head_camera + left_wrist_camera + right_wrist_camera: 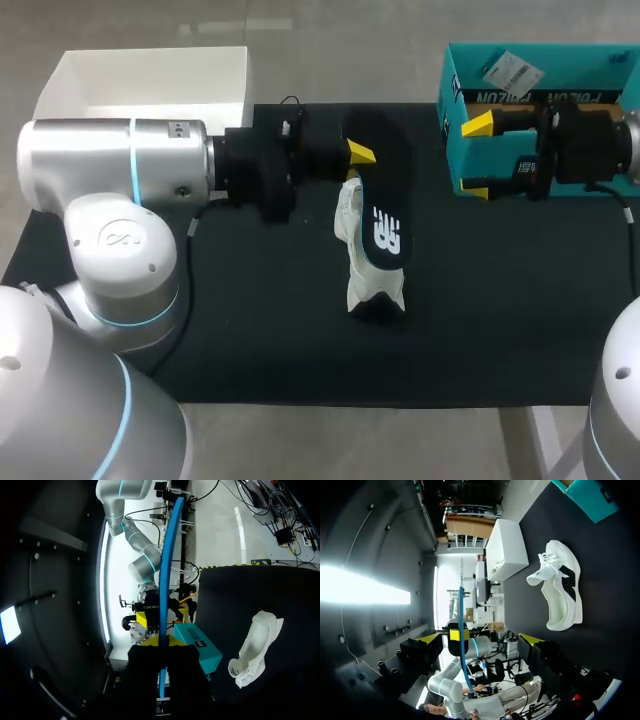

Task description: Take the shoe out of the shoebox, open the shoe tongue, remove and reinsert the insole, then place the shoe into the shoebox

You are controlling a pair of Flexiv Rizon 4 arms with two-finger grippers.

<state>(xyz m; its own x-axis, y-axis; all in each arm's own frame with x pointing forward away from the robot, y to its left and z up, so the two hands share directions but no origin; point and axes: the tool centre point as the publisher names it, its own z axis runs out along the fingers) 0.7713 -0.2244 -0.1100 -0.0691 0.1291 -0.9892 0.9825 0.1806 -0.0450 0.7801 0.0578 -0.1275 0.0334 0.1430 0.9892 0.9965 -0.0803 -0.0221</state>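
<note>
**Silver arms, black grippers**

The left arm [110,165] and right arm [615,400] are rounded silver shells with glowing light-blue rings. The left bears a looped logo [122,238], small screws [176,128] and a black cable [186,318]. The black left gripper [355,152] and right gripper [478,155] have yellow wedge tips.

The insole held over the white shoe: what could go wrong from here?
The left end effector grips the insole only by one side edge, so the long free part could droop or slip out. The white shoe lies loose on the table, while the open right end effector is off by the teal shoebox; pushing the insole in might shove the shoe aside.
</note>
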